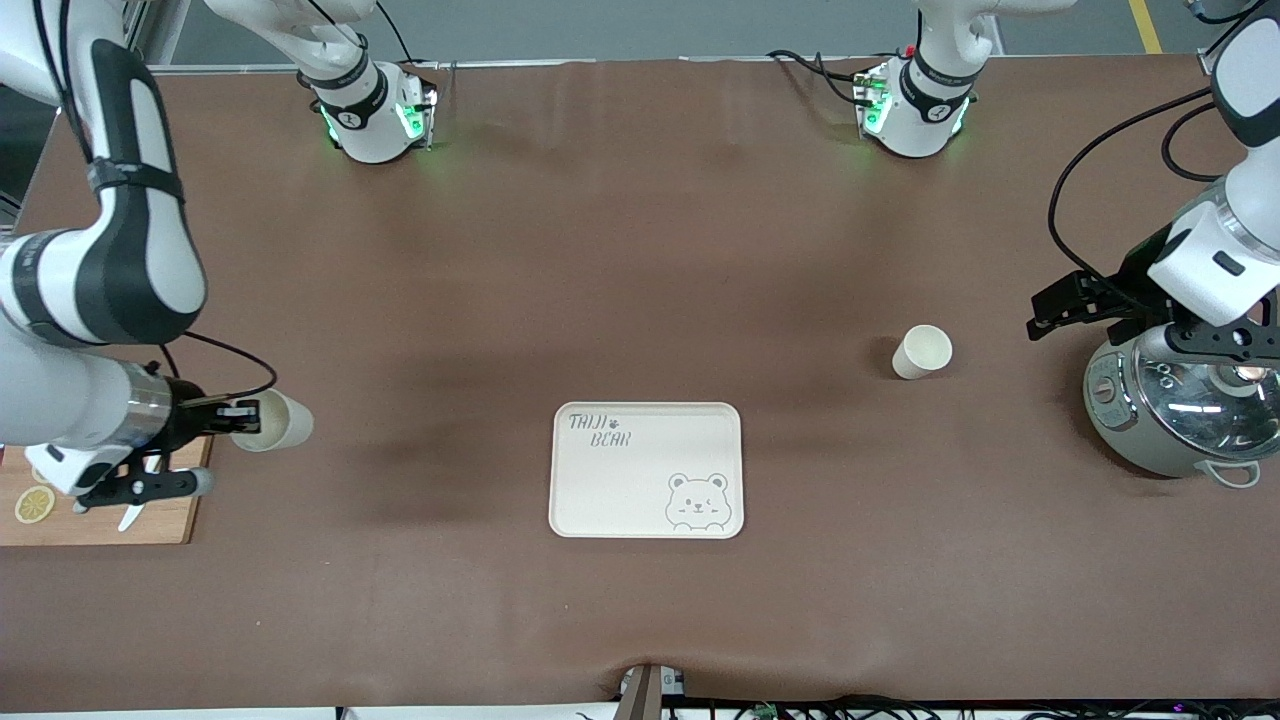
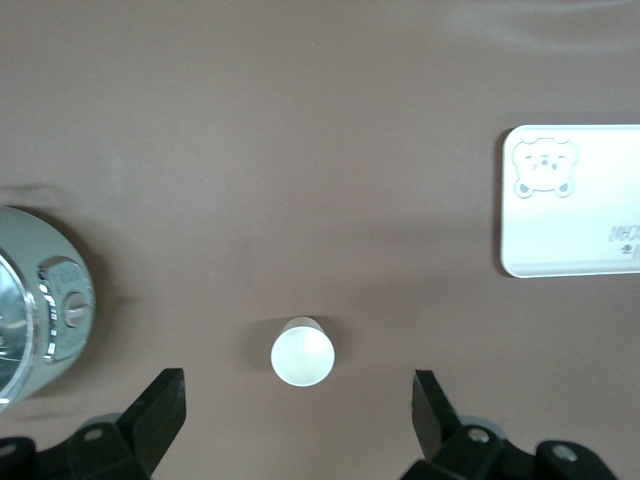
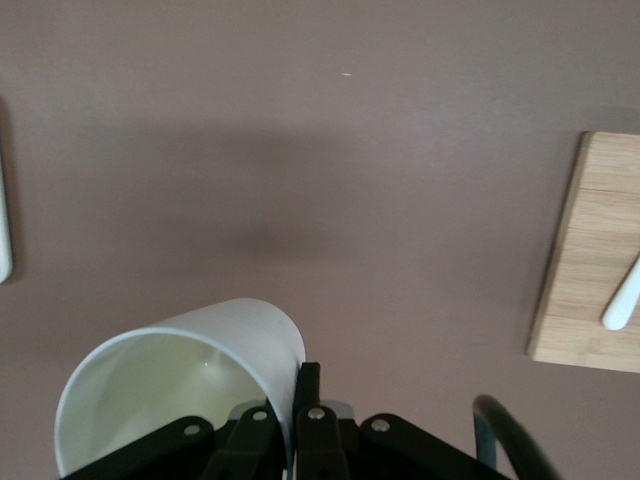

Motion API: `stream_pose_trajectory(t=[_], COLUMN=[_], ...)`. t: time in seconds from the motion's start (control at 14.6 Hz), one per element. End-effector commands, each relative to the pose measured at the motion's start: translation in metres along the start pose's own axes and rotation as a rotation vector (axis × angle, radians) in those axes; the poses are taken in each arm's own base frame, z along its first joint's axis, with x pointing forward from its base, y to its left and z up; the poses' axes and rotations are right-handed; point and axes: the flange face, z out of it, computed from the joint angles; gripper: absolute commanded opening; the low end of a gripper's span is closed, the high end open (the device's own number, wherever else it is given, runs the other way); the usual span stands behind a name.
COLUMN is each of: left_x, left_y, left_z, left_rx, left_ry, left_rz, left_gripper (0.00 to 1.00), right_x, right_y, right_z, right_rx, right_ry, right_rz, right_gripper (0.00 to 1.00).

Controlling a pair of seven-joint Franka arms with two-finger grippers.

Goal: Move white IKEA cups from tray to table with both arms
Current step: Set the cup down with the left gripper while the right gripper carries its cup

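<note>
While the right gripper [image 1: 243, 417] pinches one cup's [image 1: 275, 420] rim, the left wrist view shows the left gripper's fingers [image 2: 160, 405] spread above the second cup [image 2: 302, 352], at the tray's [image 1: 647, 510] two o'clock.

The only writing that can be read stands on the cream tray [image 1: 646, 470], in the lower middle of the front view. In its upper left corner it carries two short words in two lines of thin grey letters, with a small paw mark after the first word. In its lower right corner a bear face is drawn. In the left wrist view the same tray [image 2: 570, 215] shows at the right edge, with its letters turned and cut off, so they cannot be read there.
</note>
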Motion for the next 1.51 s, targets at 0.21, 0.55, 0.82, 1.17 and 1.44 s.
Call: stream_pose_trajectory(t=[0.21, 0.55, 0.82, 1.17, 1.44], left_x=[-0.004, -0.012, -0.017, -0.018, -0.016], left_y=[0.020, 0.050, 0.047, 0.045, 0.043], left_z=[-0.015, -0.005, -0.005, -0.009, -0.007], left_rx=[0.158, 0.149, 0.137, 0.061, 0.041], left_ry=[-0.053, -0.117, -0.158, -0.154, -0.149], left_rz=[0.111, 0.178, 0.172, 0.148, 0.139], left_gripper=[1.00, 1.00, 1.00, 1.00, 1.00], right_x=[-0.014, -0.020, -0.027, -0.032, -0.036], right_y=[0.025, 0.034, 0.043, 0.042, 0.042], right_z=[0.055, 0.102, 0.130, 0.157, 0.171], right_rx=[0.001, -0.009, -0.015, -0.026, -0.033], right_ry=[0.057, 0.100, 0.137, 0.185, 0.216], right_rz=[-0.033, -0.054, -0.064, -0.070, -0.069], right_gripper=[0.00, 0.00, 0.00, 0.00, 0.00])
